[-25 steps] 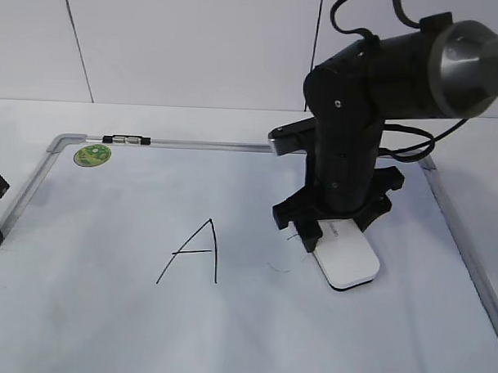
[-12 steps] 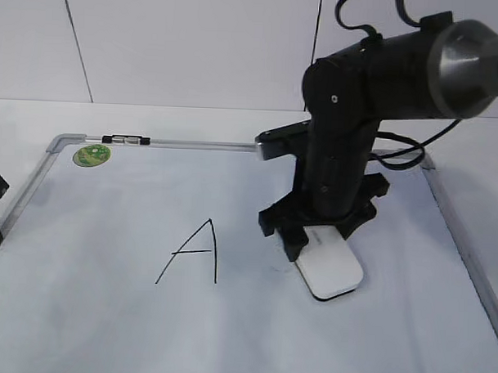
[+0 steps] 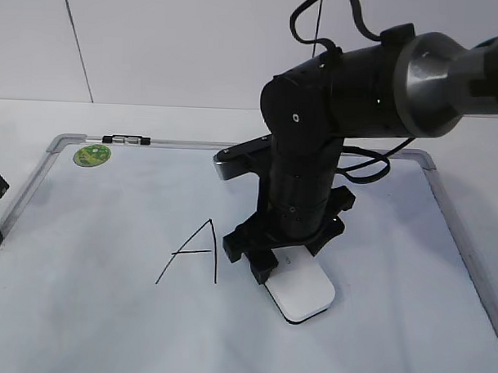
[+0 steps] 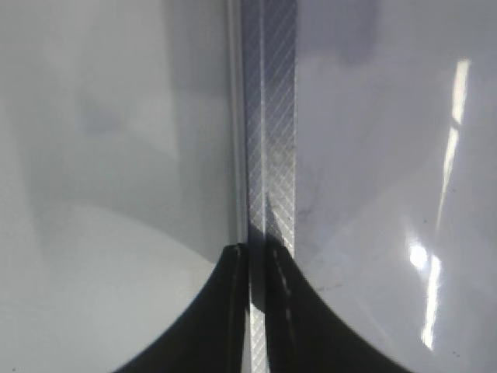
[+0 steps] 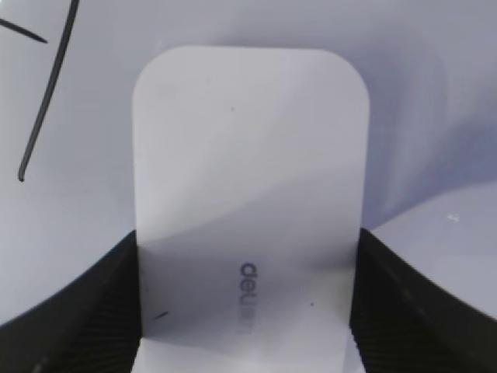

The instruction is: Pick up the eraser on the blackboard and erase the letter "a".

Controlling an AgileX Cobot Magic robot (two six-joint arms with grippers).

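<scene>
no lowercase "a" shows; right claw (image 3: 283, 274) clamps the eraser (image 3: 301, 291) mid-frame on the blackboard (image 3: 105, 312); left claw (image 4: 256, 260) closed, empty.

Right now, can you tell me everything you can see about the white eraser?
The eraser is an oblong white block, plastic by the look of it, with rounded corners, small grey lettering on top and a thin dark edge underneath. It lies flat on the blackboard, just right of the capital A. The right gripper is shut on its two long sides at one end, and the other end pokes out free.
</scene>
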